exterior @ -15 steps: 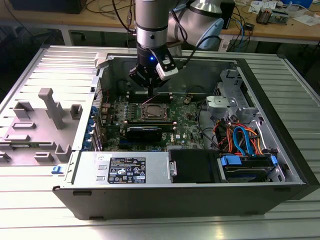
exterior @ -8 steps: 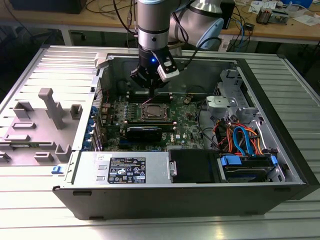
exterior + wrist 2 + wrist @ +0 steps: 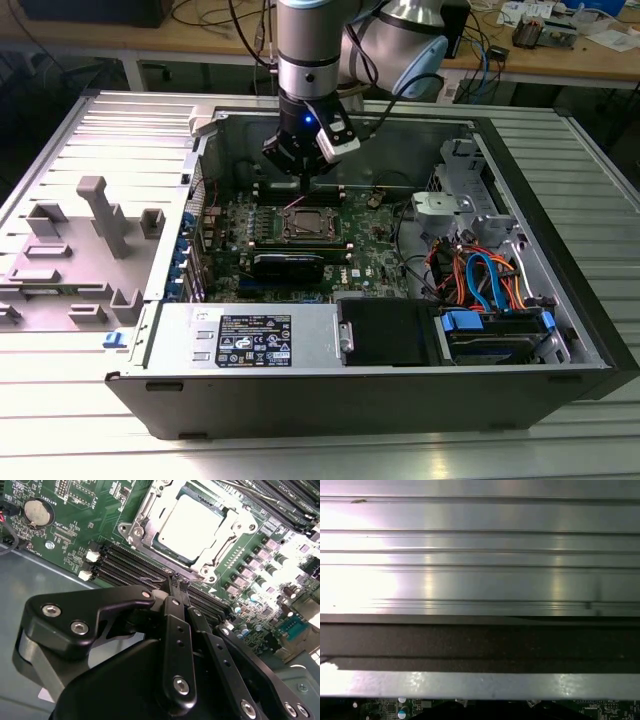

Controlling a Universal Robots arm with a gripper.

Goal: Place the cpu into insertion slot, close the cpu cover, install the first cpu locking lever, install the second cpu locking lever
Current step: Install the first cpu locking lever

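Observation:
The green board (image 3: 375,250) lies flat inside the open computer case (image 3: 330,400). The insertion slot (image 3: 305,225) sits at the board's middle. In the second wrist view the cpu (image 3: 192,525) lies in the slot with its bright silver top showing. The cpu cover (image 3: 145,517) lies flat around it as a metal frame. My gripper (image 3: 303,178) hangs just behind the slot in the exterior view. Its black fingers (image 3: 172,610) are shut together with nothing between them. The gripper (image 3: 179,580) has its tips over the slot's edge, beside the long memory slots.
Black memory slots (image 3: 130,562) run along the socket. A coin battery (image 3: 39,511) sits on the board. Orange and blue cables (image 3: 480,275) and a drive cage (image 3: 470,190) crowd the exterior view's right. A grey fixture (image 3: 100,215) stands on the ribbed table outside. The case wall (image 3: 480,640) crosses the first wrist view.

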